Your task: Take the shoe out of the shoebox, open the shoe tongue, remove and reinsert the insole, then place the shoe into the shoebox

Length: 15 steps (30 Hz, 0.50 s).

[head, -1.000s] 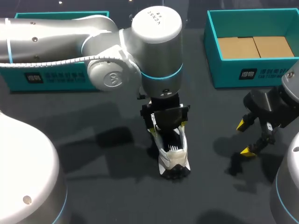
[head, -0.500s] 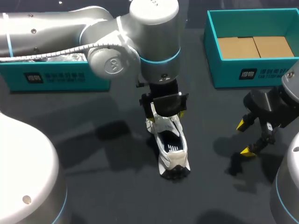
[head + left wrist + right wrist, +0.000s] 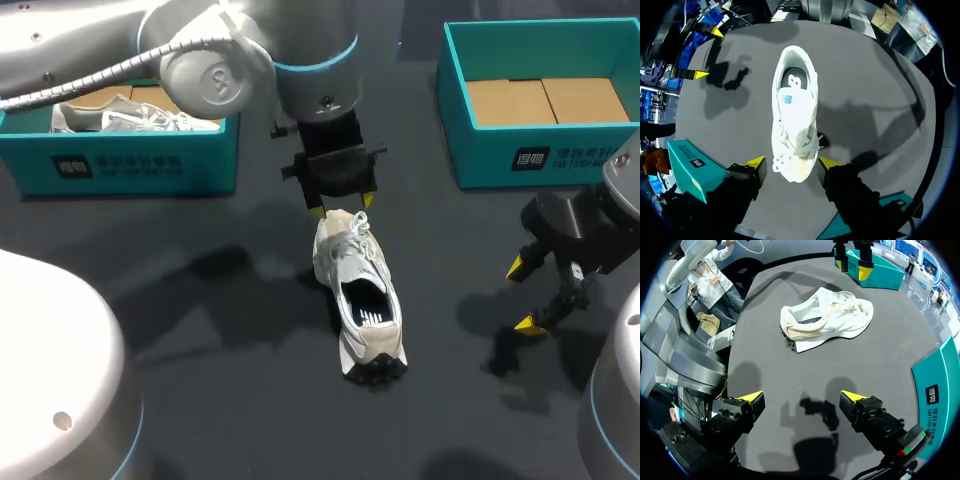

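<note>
The shoe [image 3: 358, 300] stood upright on its sole on the matte dark grey table [image 3: 200, 330], outside both boxes. It was a pale cream trainer with a soft fabric upper, loose white laces and a long padded tongue. A dark insole showed through its oval opening, and a black lugged tread jutted out at the heel.

The left gripper [image 3: 338, 208] hung just over the rounded toe with its jaws apart. In the left wrist view, the toe lay between and below the left gripper's [image 3: 792, 163] wedge-shaped yellow tips, neither of which touched it. The heel pointed straight ahead of the fingers.

The right gripper [image 3: 523, 293] hovered well apart from the shoe, with its jaws spread wide and nothing between them. From the right gripper's [image 3: 802, 397] own view, only bare table lay under it, and the shoe [image 3: 826, 319] sat side-on well ahead of it.

Two open rectangular teal boxes stood beyond the grippers. One shoebox [image 3: 510, 158], beyond the right gripper, had a flat brown cardboard floor. The other box [image 3: 130, 162], beside the left arm, held something pale and crumpled.
</note>
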Available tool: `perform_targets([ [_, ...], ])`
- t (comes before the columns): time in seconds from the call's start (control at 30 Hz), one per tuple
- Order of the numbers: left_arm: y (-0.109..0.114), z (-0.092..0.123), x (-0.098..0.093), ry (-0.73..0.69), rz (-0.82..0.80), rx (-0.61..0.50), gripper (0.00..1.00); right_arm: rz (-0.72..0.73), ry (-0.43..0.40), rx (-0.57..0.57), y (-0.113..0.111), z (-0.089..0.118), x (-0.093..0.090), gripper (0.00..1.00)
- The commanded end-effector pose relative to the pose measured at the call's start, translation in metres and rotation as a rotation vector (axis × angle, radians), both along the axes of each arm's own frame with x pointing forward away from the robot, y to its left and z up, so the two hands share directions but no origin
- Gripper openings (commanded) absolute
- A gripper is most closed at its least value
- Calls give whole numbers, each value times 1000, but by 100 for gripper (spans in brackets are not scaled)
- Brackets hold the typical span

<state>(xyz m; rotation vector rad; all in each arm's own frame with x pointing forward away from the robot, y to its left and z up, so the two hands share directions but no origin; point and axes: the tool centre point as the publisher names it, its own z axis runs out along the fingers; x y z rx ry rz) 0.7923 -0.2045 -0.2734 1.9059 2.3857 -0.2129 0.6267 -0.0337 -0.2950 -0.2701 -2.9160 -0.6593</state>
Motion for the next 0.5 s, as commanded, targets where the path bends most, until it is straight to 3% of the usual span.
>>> perform_targets([
  [0.03,7,8,6,15,-6,-9,44,-2,-3,-3,1,-1,-1,100],
  [0.2,7,11,6,46,-14,-24,39,-2,-3,-3,1,-1,-1,100],
  [0.5,-4,3,-31,61,-65,-52,28,-2,-3,-3,1,-1,-1,100],
])
